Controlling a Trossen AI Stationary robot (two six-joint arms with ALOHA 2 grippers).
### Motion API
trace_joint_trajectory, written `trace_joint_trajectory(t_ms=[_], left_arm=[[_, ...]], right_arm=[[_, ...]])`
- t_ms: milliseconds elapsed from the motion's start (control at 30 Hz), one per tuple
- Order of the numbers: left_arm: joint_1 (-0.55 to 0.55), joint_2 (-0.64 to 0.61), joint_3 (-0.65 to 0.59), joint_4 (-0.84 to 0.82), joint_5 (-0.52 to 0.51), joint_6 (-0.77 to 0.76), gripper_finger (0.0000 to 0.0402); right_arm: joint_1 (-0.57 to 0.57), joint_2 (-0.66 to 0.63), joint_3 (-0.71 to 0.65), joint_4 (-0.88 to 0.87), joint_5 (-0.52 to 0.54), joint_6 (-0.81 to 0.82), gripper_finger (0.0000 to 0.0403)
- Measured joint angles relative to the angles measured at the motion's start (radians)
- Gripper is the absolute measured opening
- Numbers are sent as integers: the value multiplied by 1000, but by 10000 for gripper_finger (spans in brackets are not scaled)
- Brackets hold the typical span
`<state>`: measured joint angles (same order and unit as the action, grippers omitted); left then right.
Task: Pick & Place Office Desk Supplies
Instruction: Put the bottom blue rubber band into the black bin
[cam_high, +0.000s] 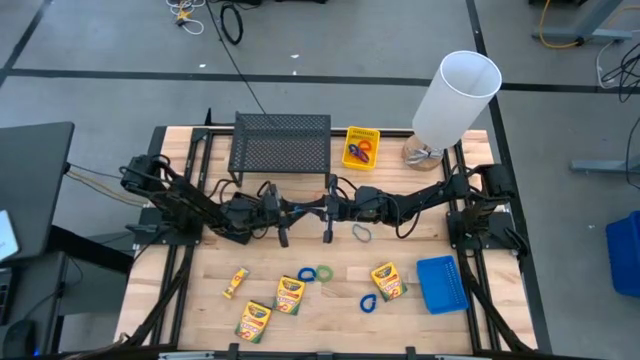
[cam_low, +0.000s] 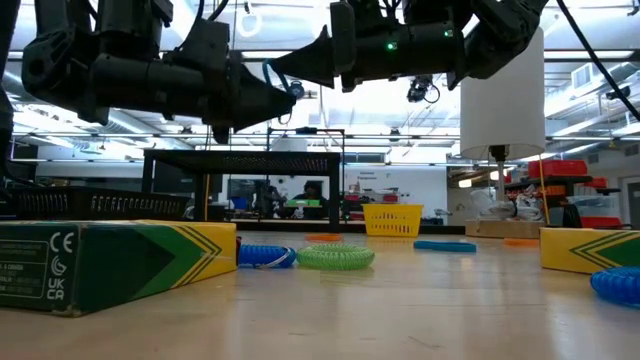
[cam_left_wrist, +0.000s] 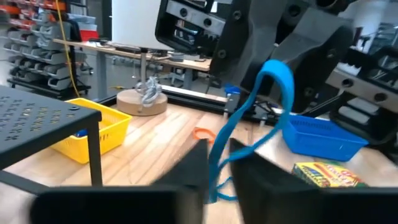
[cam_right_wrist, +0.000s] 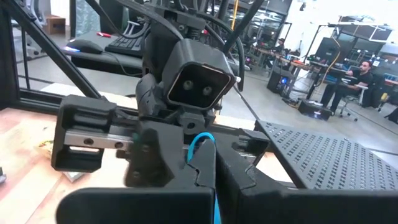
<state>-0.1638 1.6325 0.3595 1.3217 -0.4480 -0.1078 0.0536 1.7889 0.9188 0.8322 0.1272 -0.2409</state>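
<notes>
i have both arms raised mid-table, tips meeting. my left gripper (cam_left_wrist: 217, 163) is closing on a thin blue plastic loop (cam_left_wrist: 268, 93), and my right gripper (cam_right_wrist: 208, 163) is pressed onto the same loop from the opposite side. the blue mesh plastic bin (cam_left_wrist: 320, 134) sits in front of them to the right, the yellow bin (cam_high: 361, 147) behind.

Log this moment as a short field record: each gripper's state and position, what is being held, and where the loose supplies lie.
left gripper: above table centre, fingers closing on the blue loop
right gripper: facing the left one, fingers shut on the same loop
stage: mid-air handover between arms
yellow bin: back of the table, holds loops
blue bin: front right
crayon boxes: three, along the front
loose loops: green loop, grey loop, two blue loops
</notes>
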Motion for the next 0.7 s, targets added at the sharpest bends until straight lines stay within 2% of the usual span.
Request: trace_joint_trajectory(t_ms=[33,100,333,500,700], left_arm=[[0,0,0,-6,-2,2,30],[0,0,0,-15,-4,12,11],[-5,-13,0,-51,-4,57,4],[-20,-32,0,-81,-20,89,3],[-31,-72,0,-158,-51,112,3]], right_arm=[[0,0,0,0,0,0,0],[0,0,0,-1,-7,0,0],[1,0,0,-28,-62,17,16],[3,0,0,-57,-79,19,62],[9,-1,0,-62,-102,16,144]])
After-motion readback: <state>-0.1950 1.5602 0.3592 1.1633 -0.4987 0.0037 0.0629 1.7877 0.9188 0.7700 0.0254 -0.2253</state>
